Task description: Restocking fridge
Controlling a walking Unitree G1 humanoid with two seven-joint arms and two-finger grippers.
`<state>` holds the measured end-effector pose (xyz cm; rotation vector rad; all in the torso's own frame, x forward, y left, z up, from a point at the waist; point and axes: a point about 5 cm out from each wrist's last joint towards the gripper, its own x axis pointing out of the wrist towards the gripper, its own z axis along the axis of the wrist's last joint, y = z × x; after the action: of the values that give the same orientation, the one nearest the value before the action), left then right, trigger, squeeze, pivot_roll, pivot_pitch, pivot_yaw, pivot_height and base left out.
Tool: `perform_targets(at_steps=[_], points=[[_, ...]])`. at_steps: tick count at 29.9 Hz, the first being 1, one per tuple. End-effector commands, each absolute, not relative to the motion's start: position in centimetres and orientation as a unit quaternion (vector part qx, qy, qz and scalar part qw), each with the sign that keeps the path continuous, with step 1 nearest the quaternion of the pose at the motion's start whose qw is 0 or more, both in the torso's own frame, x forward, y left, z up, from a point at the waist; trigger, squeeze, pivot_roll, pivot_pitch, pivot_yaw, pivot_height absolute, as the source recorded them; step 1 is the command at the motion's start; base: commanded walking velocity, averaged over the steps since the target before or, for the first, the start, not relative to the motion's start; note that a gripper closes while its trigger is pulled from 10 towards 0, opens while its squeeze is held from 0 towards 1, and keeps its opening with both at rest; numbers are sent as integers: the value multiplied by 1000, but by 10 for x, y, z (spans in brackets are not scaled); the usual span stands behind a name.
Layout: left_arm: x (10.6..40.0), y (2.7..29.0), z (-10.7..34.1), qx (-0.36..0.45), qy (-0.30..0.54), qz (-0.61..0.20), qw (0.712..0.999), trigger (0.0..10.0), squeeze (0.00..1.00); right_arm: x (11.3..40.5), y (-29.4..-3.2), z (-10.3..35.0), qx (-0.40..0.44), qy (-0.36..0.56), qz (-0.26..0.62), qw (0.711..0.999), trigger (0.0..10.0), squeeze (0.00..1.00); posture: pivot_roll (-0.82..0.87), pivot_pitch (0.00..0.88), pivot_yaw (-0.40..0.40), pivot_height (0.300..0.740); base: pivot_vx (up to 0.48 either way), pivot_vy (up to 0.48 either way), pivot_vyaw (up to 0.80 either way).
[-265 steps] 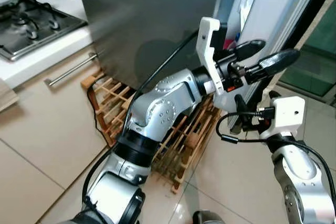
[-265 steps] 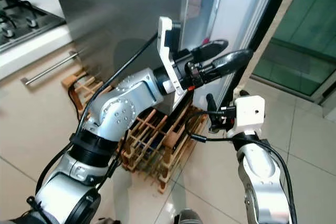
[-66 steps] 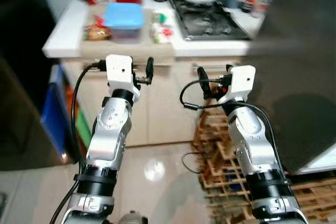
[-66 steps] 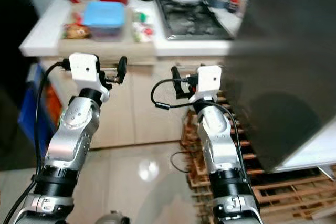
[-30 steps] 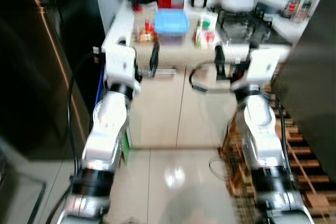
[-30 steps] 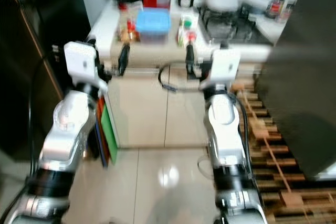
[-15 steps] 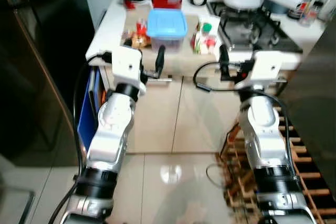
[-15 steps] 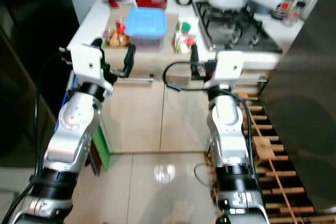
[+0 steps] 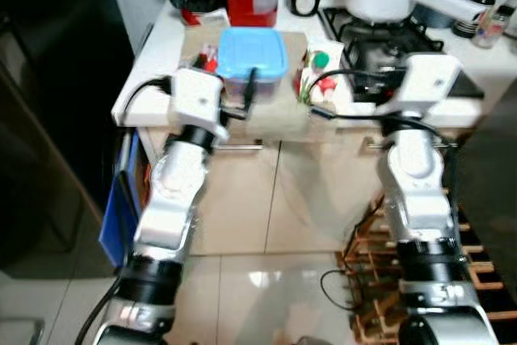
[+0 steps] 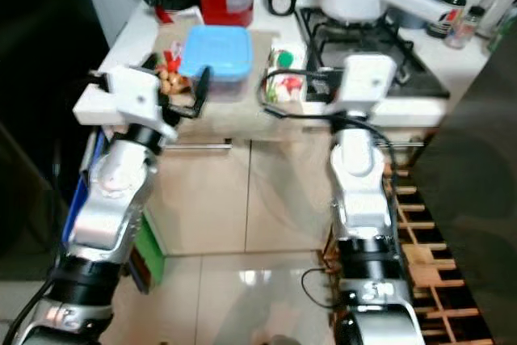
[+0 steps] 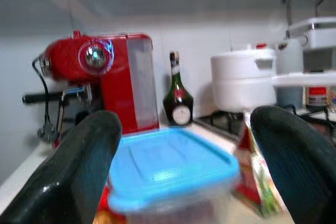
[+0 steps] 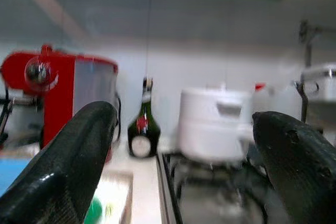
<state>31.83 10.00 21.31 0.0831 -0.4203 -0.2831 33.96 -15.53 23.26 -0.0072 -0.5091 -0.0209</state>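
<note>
Because the food to be restocked sits on the counter (image 9: 153,62) and not in the fridge, the robot stands squarely before the cabinet with both arms raised to counter height, each gripper aimed at an item. The left gripper (image 11: 181,166) has its two fingers spread wide, framing the blue-lidded container (image 9: 253,54) that lies just ahead of it on the wooden board (image 9: 266,111), which reads as lining up for a grasp, with nothing pinched yet. The right gripper (image 12: 184,150) is likewise spread and empty, held near the small carton with red and green print (image 9: 317,70) beside the container. Behind these stand a red coffee machine (image 11: 113,80), a dark bottle (image 11: 177,98) and a white pot (image 11: 244,80) on the gas hob (image 9: 388,34). The left wrist housing (image 9: 196,98) covers the packets lying left of the container, so they cannot be identified, and the container's contents are too blurred in the wrist view to name.
</note>
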Motion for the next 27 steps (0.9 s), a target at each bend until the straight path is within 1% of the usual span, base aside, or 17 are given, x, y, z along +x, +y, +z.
perform_targets(at_steps=[1, 2, 3, 9, 12, 16, 19, 27], points=[[318, 108, 219, 46, -219, -127, 966, 10000, 0, 343, -146, 246, 13, -264, 8, 964, 10000, 0, -59, 10, -18, 740, 442, 0, 0], [318, 108, 219, 46, -219, -127, 966, 10000, 0, 343, -146, 246, 13, -264, 8, 964, 10000, 0, -59, 10, -18, 740, 442, 0, 0], [318, 110, 220, 47, -226, -112, 967, 10000, 0, 346, -147, 248, 36, -254, 10, 966, 10000, 0, -59, 10, -18, 740, 416, 0, 0], [317, 112, 224, 41, -230, -104, 967, 10000, 0, 347, -144, 242, 85, -208, 17, 974, 10000, 0, -48, 20, -22, 740, 0, 0, 0], [317, 113, 223, 34, -226, -107, 968, 10000, 0, 346, -142, 233, 102, -184, 4, 978, 10000, 0, -52, 21, -19, 740, 0, 0, 0], [318, 112, 222, 26, -221, -112, 968, 10000, 0, 347, -141, 225, 97, -170, -6, 981, 10000, 0, -53, 22, -18, 740, 0, 0, 0], [318, 111, 223, 24, -221, -119, 968, 10000, 0, 354, -140, 218, 105, -135, -4, 985, 10000, 0, -50, 27, -11, 740, 0, 0, 0], [317, 113, 223, 25, -218, -119, 968, 10000, 0, 364, -146, 218, 102, -103, -15, 989, 10000, 0, -40, 29, -17, 740, 0, 0, 0]])
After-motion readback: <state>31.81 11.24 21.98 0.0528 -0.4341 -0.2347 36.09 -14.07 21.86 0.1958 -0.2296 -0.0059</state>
